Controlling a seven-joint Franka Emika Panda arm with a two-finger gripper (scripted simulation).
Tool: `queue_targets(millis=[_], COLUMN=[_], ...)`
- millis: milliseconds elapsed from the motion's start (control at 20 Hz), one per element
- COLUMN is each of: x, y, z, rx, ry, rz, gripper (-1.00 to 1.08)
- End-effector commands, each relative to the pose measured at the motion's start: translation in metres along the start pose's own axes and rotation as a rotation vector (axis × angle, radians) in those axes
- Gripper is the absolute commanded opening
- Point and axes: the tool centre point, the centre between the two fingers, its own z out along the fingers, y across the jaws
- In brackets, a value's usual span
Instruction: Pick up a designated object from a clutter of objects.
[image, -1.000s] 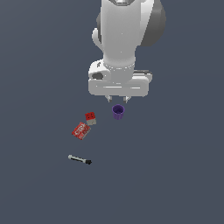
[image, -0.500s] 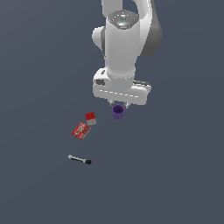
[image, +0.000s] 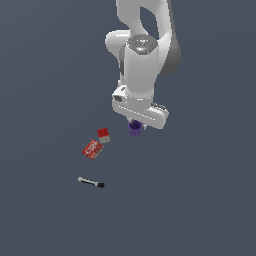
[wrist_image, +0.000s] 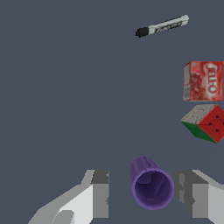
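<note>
The purple cup (wrist_image: 151, 188) stands upright on the grey floor, its open top facing the wrist camera. My gripper (wrist_image: 146, 197) is open, with one finger (wrist_image: 100, 194) on each side of the cup; the cup sits nearer the other finger (wrist_image: 192, 199) and touches neither. In the exterior view the hand hangs right over the cup (image: 134, 130), and my gripper (image: 136, 125) hides only the back edge of its rim. The red-and-grey block (image: 104, 134), the flat red packet (image: 91, 149) and the grey marker (image: 91, 182) lie off to the exterior view's left of the cup.
In the wrist view the block (wrist_image: 204, 123), the packet (wrist_image: 204, 81) and the marker (wrist_image: 162, 26) all lie apart from the fingers. The floor (image: 200, 200) is a plain grey surface with no edges in view.
The hand has come down over the purple cup and now covers only the back edge of its rim in the exterior view. The cup and the other items have not moved.
</note>
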Motion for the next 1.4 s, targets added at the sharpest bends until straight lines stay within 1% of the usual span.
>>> queue_targets(millis=[0,1050,1350], x=[-0.005,-0.052,-0.064], y=[0.001,0.018,0.024], z=[0.010,0.088,0.103], rx=[0.000,-0.002,-0.003], ry=[0.001,0.013,0.018], rz=[0.063,0.579,0.693], gripper=[0.28,0.28,0.28])
